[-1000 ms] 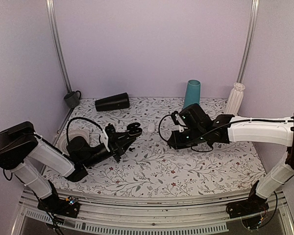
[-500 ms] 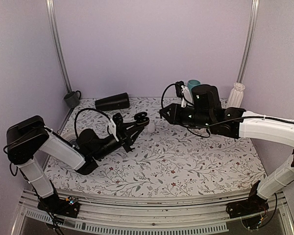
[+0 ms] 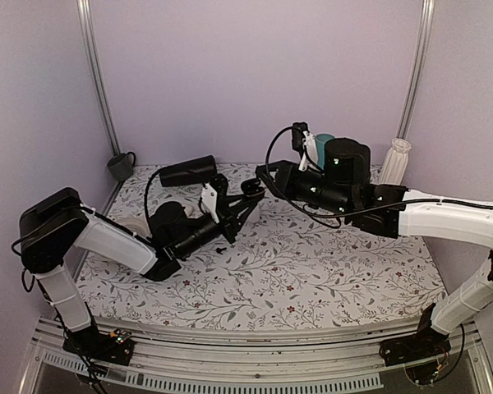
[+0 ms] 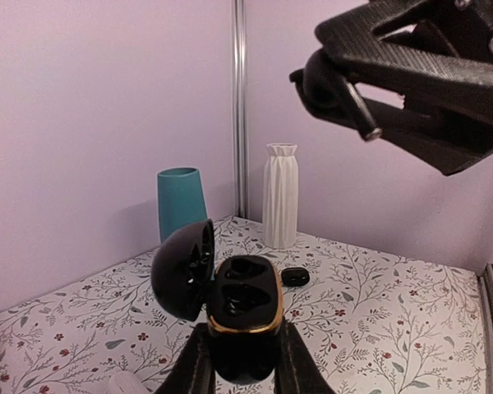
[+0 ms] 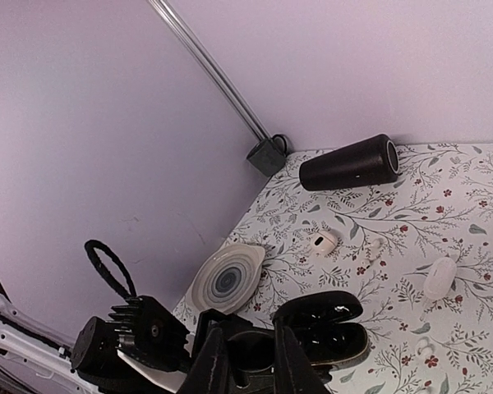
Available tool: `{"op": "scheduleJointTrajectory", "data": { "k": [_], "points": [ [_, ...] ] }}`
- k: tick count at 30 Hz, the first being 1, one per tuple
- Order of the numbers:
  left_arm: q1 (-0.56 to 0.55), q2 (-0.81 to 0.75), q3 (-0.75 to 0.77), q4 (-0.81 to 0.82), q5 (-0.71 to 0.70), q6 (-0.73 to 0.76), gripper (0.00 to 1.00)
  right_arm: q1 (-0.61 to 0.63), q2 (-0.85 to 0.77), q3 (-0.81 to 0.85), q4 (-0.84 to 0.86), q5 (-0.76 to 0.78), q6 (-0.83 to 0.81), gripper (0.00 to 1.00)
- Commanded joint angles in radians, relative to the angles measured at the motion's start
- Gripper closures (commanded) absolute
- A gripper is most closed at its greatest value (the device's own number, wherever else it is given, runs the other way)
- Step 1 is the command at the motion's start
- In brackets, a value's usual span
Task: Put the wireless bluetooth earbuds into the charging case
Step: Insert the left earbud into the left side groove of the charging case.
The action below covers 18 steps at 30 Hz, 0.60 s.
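so the left tool [image 4: 245,349] is clamped on the open charging case [image 4: 245,312] at bottom centre, and the right tool [image 5: 245,353] is pinching an earbud [image 4: 337,84] at upper right, so it probably wants to line up over a well and lower slowly

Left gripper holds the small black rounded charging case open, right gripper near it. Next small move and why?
Probably lower the right gripper toward the charging case: it seems to pinch a tiny black stemmed earbud just above, and the left gripper holds the case lid-open, wells exposed.
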Motion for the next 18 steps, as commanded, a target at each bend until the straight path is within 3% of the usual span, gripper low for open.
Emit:
{"op": "scheduleJointTrajectory", "data": {
  "k": [1,18],
  "points": [
    [-0.022,0.005,0.042,-0.059,-0.023,-0.039,1.0,0.02,0.023,0.012,0.095,0.05,-0.03,0.83],
    [-0.043,-0.053,0.084,-0.104,0.028,-0.059,1.0,0.036,0.025,-0.133,0.301,0.078,-0.106,0.83]
  ]
}}
